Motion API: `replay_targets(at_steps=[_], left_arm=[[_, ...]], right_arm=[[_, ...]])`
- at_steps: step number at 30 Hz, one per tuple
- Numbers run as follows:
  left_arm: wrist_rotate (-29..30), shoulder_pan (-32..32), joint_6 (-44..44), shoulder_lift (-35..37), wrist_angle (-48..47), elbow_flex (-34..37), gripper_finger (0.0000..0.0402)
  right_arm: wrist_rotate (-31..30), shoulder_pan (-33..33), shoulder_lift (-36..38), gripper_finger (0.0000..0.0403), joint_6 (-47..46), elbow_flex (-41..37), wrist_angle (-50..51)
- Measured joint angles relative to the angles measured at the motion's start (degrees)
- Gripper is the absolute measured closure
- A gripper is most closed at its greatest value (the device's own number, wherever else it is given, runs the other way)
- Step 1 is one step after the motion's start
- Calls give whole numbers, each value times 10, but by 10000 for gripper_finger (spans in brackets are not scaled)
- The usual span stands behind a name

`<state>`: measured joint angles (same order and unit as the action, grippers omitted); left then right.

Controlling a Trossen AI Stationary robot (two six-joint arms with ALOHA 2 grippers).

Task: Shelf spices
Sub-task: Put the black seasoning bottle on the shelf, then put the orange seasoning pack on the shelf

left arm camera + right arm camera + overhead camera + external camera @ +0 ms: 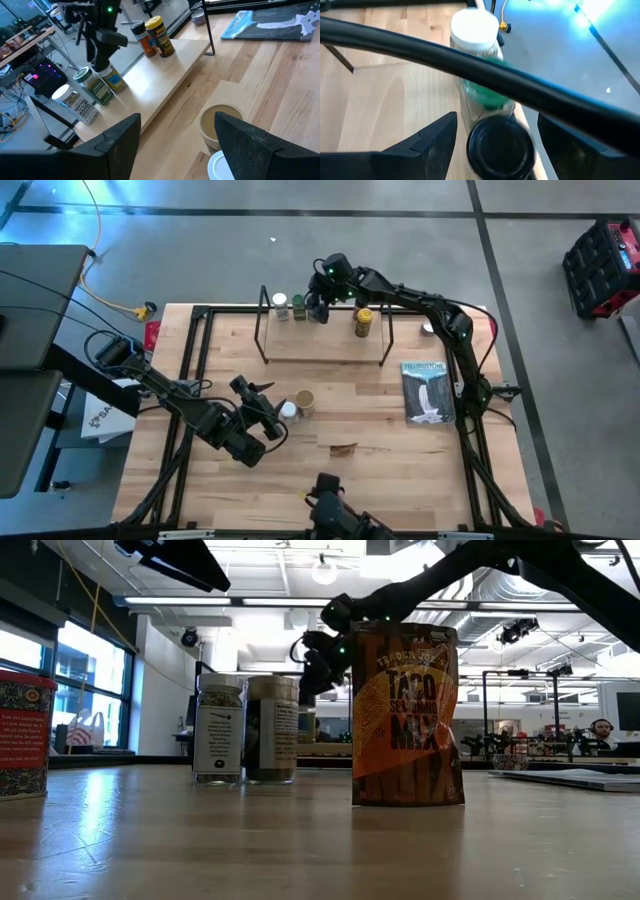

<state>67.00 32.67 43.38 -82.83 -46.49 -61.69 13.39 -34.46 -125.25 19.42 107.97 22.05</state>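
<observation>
Right gripper (318,308): open around dark-lidded jar (500,145) on light wooden shelf (320,345) | Left gripper (268,418): open, empty, above desk (380,470) near tan jar (305,402)

Pale smooth wood tabletop (380,460) with black metal frame; light wood shelf (320,345) on thin black wire; clear glossy jars (95,87); shiny crinkled taco packet (405,715)

We see the shelf (320,348) at twelve o'clock holding upright jars: white-capped (281,304), green-capped (298,306), dark-capped (113,75), orange (143,39), yellow (363,321). A tan jar (305,402) and brown packet (344,448) wait mid-table.
</observation>
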Motion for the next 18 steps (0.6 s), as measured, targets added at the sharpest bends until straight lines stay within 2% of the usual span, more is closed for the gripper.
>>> replay_targets(at_steps=[8,13,18], left_arm=[[-3,0,0,0,1,0,154],[-4,6,0,0,0,0,154],[2,31,4,0,0,0,154]], right_arm=[[-36,0,1,131,-11,94,97],[-39,15,2,132,11,166,243],[-38,76,6,132,63,187,375]])
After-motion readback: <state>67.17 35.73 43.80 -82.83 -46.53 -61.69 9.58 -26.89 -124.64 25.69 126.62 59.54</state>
